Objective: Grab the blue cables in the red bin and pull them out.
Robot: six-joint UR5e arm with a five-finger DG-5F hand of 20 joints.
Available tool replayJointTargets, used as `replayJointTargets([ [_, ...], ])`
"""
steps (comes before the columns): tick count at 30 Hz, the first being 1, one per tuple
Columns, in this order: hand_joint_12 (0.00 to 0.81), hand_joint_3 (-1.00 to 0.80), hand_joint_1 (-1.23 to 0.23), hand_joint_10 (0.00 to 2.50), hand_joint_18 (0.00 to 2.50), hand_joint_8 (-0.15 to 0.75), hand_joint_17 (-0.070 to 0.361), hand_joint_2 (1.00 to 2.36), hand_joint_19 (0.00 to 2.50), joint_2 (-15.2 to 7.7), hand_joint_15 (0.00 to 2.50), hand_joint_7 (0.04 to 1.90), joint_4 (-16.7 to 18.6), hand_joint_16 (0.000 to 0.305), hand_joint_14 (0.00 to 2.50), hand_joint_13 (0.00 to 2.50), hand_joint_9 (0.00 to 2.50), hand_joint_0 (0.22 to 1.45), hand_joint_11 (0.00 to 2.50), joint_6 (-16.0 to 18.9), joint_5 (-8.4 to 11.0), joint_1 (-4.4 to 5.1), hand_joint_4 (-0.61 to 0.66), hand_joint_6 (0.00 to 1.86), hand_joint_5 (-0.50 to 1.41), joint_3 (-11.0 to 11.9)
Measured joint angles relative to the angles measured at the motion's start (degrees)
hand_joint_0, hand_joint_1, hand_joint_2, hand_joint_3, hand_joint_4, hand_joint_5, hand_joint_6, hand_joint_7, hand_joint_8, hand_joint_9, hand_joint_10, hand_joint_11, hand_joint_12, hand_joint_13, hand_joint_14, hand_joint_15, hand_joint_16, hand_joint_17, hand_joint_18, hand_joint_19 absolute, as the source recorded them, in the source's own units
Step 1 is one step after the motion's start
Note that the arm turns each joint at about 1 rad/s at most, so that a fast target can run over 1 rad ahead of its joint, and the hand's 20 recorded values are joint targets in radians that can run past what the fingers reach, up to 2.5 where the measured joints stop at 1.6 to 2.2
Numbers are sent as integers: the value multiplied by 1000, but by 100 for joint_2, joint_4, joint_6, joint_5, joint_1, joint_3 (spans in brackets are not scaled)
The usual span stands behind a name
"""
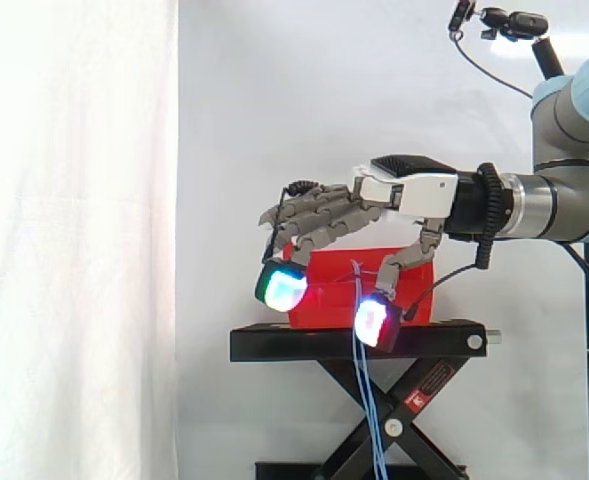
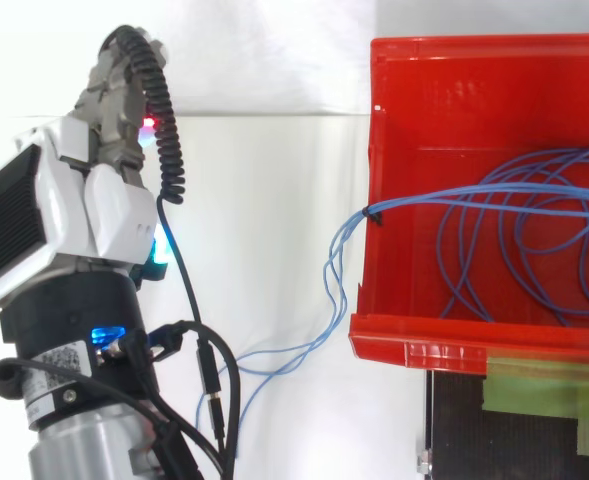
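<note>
One level robot hand (image 1: 406,192) near red bin (image 1: 329,275)

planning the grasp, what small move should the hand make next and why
Probably shift the hand toward the blue cables draped over the wall of the red bin: its fingers are open and hold nothing, and the cables hang free near its thumb.

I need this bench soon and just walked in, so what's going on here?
A robot arm's hand hovers open beside the red bin on a black stand, holding nothing. Most of the blue cables lie coiled inside the bin; a few strands drape over its wall and hang down past the stand. They are not yet pulled out.
</note>
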Motion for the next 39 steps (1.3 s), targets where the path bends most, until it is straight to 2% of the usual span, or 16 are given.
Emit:
replayJointTargets([
  [10, 348, -1000, -1078, 12, 235, 205, 111, 1000, 425, -1, 298, 695, -20, 49, 11, 338, 510, 734, 396, -107, -4, -36, 87, 13, 934, 0],
  [20, 348, -1000, -1077, 12, 241, 204, 110, 1000, 431, -3, 300, 686, -81, 49, 11, 347, 511, 735, 384, -153, -14, -97, 90, 14, 933, -1],
  [30, 349, -1000, -1074, 12, 245, 205, 110, 1000, 434, -4, 305, 655, -549, 49, 12, 349, 508, 731, 391, -31, -13, -201, 91, 14, 910, -4],
  [34, 350, -1000, -1073, 14, 244, 207, 110, 1000, 430, -4, 299, 610, -457, 49, 11, 349, 509, 731, 390, -35, -35, -266, 109, 14, 885, -37],
  [39, 351, -1000, -1071, 12, 244, 207, 110, 1000, 433, -5, 310, 585, -49, 49, 11, 348, 508, 732, 390, -40, -143, -341, 115, 15, 870, -169],
])
